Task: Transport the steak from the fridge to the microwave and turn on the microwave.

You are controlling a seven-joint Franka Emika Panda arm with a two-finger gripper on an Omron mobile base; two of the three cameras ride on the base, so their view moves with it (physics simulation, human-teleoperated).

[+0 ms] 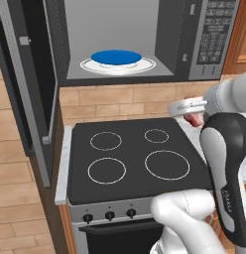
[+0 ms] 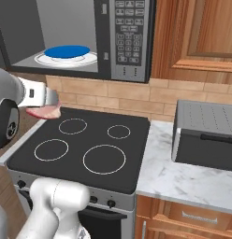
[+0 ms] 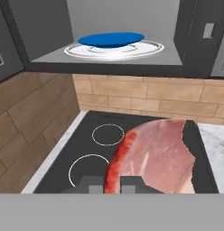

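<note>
Brick-patterned tan wall tiles back a black four-ring glass stove (image 1: 135,158), and above it hangs the wide silver-grey microwave (image 1: 145,39) with its dark-framed door (image 1: 30,84) swung open to the left. Inside, on a clear round turntable (image 1: 117,66), sits a flat blue dish (image 1: 116,56). To the right of the stove a white marble table (image 2: 183,182) carries a grey box-shaped appliance (image 2: 206,135). The two-finger gripper (image 3: 111,182) is closed narrowly on the small flat red-pink steak (image 3: 154,158), held in the air over the stove, below and in front of the microwave opening. Judging by this, the carry step is nearly over and the placing step is at hand: the next move calls for lifting the steak to the level of the cavity floor, reaching forward through the opening and releasing over the blue dish, then shutting the door and pressing the keypad (image 2: 128,32). The steak lies roughly flat, its long axis running away from the gripper toward the far wall.
</note>
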